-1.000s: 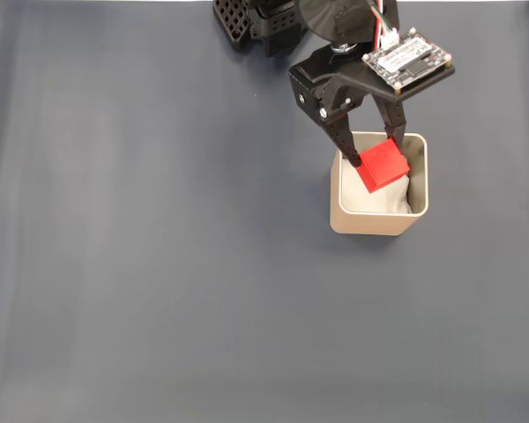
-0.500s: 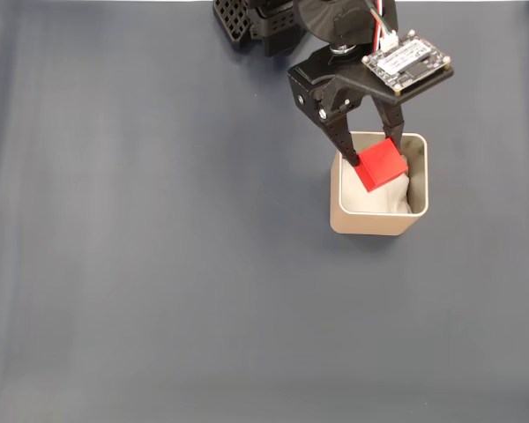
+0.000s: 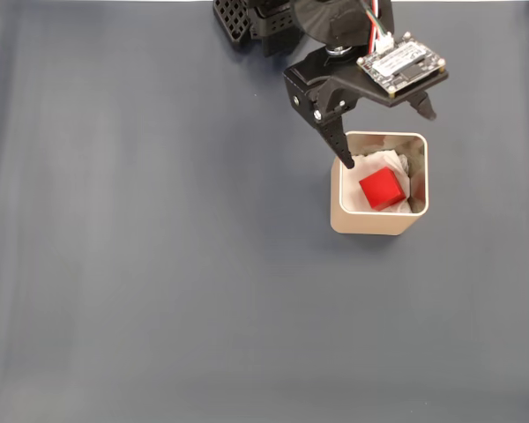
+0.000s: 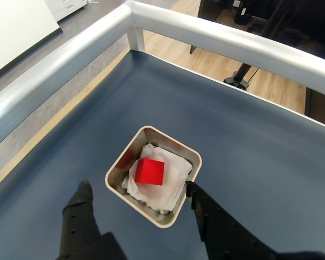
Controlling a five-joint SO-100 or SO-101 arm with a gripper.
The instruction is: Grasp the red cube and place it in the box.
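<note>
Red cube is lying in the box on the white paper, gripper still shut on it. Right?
Not quite. The red cube does lie in the box on the paper, but the gripper is open, fingers either side of the box in the wrist view.

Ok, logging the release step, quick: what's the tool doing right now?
Tool: open, holding nothing, fingers spread on either side of the box. The red cube lies inside on the white paper lining.

No legible text, label, brand, number or sign found in either view. The small grey circuit board (image 3: 402,62) mounted on the black arm carries fine markings in the fixed view, but they are too small to read.
</note>
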